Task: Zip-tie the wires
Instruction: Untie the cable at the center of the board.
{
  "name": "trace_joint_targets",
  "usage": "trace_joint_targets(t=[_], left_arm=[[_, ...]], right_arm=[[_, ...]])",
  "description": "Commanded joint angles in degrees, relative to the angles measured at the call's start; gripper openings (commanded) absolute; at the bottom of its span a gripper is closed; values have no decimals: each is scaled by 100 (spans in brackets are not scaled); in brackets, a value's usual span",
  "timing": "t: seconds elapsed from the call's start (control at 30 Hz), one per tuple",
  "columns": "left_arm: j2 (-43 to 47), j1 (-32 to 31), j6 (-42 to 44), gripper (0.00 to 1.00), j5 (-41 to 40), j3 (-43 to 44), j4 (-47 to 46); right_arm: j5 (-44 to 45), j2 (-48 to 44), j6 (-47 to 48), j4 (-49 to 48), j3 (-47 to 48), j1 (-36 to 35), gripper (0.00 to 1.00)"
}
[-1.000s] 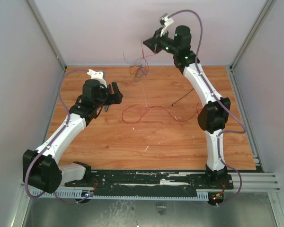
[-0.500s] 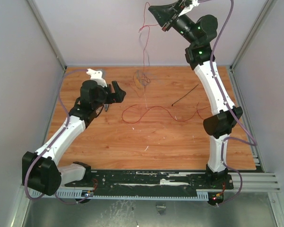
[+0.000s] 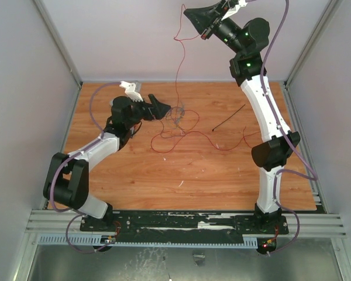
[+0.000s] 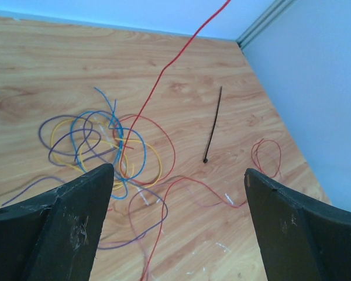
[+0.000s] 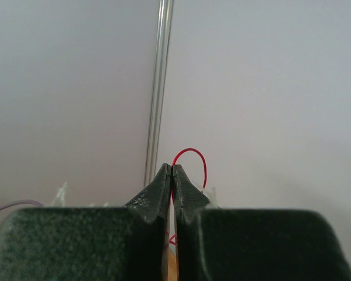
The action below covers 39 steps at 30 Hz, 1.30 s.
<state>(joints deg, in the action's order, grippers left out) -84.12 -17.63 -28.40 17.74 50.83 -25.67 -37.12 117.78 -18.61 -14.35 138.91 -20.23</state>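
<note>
My right gripper (image 3: 190,13) is raised high at the back, shut on one thin red wire (image 5: 194,153) that hangs down (image 3: 178,58) to the table. The rest of the wires (image 3: 178,117) lie in a loose tangle of red, blue, yellow and purple strands (image 4: 99,140) on the wooden table, with a long red loop (image 3: 193,136) trailing right. My left gripper (image 3: 165,109) is open, low beside the tangle; its fingertips (image 4: 90,193) frame the wires. The black zip tie (image 3: 229,119) lies straight on the table right of the tangle, also in the left wrist view (image 4: 213,123).
Grey enclosure walls (image 3: 41,88) surround the wooden table (image 3: 187,181). A small red wire loop (image 4: 268,158) lies near the right wall. A metal rail (image 3: 187,225) runs along the near edge by the arm bases.
My right gripper rose high with the red wire, then held still. My left arm swung right and forward, bringing its open gripper up to the tangle.
</note>
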Motion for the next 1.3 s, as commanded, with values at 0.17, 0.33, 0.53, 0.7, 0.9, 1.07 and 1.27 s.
trace_joint_targets(t=[0.17, 0.33, 0.53, 0.7, 0.9, 1.07, 1.27], left_arm=[[-818, -277, 31, 98, 186, 664, -1003], [-1631, -408, 258, 98, 32, 1211, -868], [-2634, -514, 497, 93, -499, 2117, -307], [-3259, -509, 530, 72, -469, 2780, -228], [-3651, -484, 625, 43, -680, 3376, 20], [-3745, -348, 621, 22, -694, 3826, 142], [-3640, -147, 761, 19, -737, 4366, 491]], right_arm=[[-58, -462, 60, 321, -129, 33, 0], [-77, -768, 9, 327, -356, 29, 0], [69, -1251, 15, 383, -665, 34, 0], [308, -1939, 91, 585, -1266, 82, 0], [858, -3251, 238, 616, -2585, 439, 0], [1031, -4295, 281, 723, -3517, 927, 0], [1925, -5118, 746, 1425, -4133, 1477, 0]])
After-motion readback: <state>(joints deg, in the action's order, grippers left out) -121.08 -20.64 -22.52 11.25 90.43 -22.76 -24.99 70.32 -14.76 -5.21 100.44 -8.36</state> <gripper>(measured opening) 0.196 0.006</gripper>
